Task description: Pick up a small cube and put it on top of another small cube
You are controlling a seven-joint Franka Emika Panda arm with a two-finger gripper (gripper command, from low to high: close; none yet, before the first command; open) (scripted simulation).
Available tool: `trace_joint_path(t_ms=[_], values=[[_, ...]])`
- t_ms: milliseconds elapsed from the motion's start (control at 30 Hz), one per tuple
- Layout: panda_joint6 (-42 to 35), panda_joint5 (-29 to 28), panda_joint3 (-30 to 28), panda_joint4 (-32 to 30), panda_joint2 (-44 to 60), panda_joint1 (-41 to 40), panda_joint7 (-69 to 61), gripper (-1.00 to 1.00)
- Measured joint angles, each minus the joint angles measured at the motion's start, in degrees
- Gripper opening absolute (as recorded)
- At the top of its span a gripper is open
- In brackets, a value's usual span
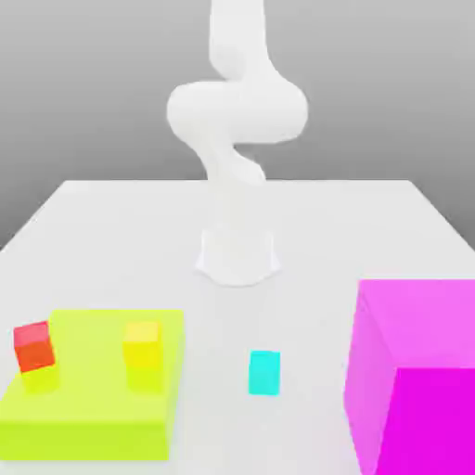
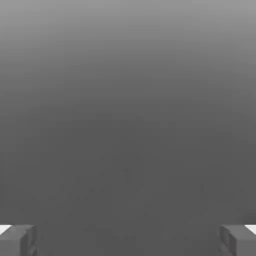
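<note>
Holding its 2 fingers wide apart, the hand [image 2: 128,241] hovers; the cyan cube [image 1: 264,373] sits between the yellow-green slab [image 1: 93,441] and magenta block [image 1: 431,408].

Arm [image 1: 237,111]: finish uniformly white, with smooth, rounded housings, a broad bulbous section at mid-height and a narrower, tapering link beneath it; the base [image 1: 237,260] is likewise white and flares outward at its foot. Claw [image 2: 128,241]: two grey, block-shaped fingers [image 2: 15,241] with angular, bevelled edges and darker grey recessed faces on their inner sides, noted in the hand view.
</note>
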Motion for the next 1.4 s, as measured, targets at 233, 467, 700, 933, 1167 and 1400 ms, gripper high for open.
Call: trace_joint_path(t_ms=[233,467,700,933,1167,1400], values=[[10.5,0.8,2.0,-11.0,13.7,0.2,3.0,0.00],[21.5,1.0,4.2,-22.4,28.3,0.5,6.6,0.00],[34.2,-2.0,4.6,-30.4,45.1,1.2,11.8,0.00],[43.8,-4.8,-0.1,-28.4,56.9,5.2,13.9,-1.00],[42.8,-4.9,0.2,-28.6,55.6,4.9,14.0,-1.00],[31.5,-0.4,2.7,-30.6,42.6,3.6,10.5,-1.00]])
